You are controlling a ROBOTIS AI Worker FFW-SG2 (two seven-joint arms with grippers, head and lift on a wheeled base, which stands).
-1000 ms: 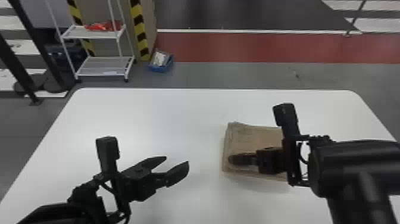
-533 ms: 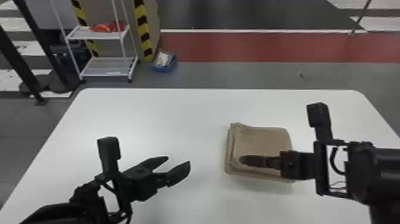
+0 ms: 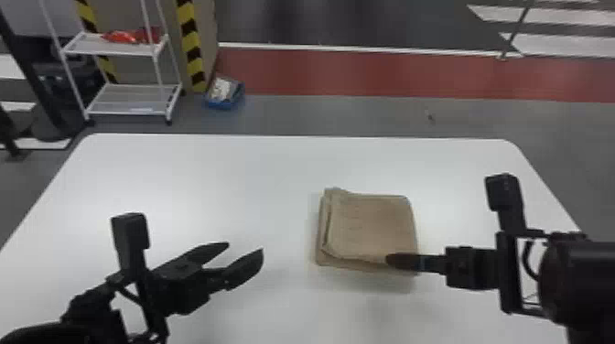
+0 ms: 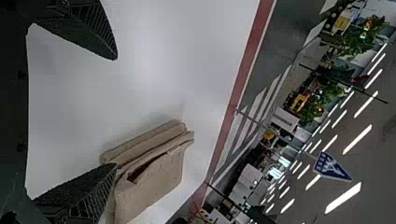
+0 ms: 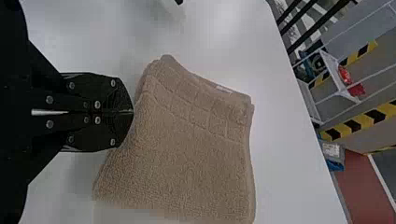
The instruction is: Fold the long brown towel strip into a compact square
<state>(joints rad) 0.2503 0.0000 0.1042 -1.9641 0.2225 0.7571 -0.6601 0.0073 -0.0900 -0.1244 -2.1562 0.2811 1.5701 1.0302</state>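
The white table [image 3: 183, 174] is bearing the folded brown towel [image 3: 370, 224]. My left gripper [image 3: 243, 249] is waiting spread; my right gripper [image 3: 390, 260] is lying pressed together at the towel's near-right corner. I'm likely finishing, probably needing gentle smoothing, then withdrawal.

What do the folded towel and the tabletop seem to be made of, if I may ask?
The brown towel looks like matt cotton terry, given its looped pile; the tabletop is perhaps smooth laminate, white with a soft sheen.
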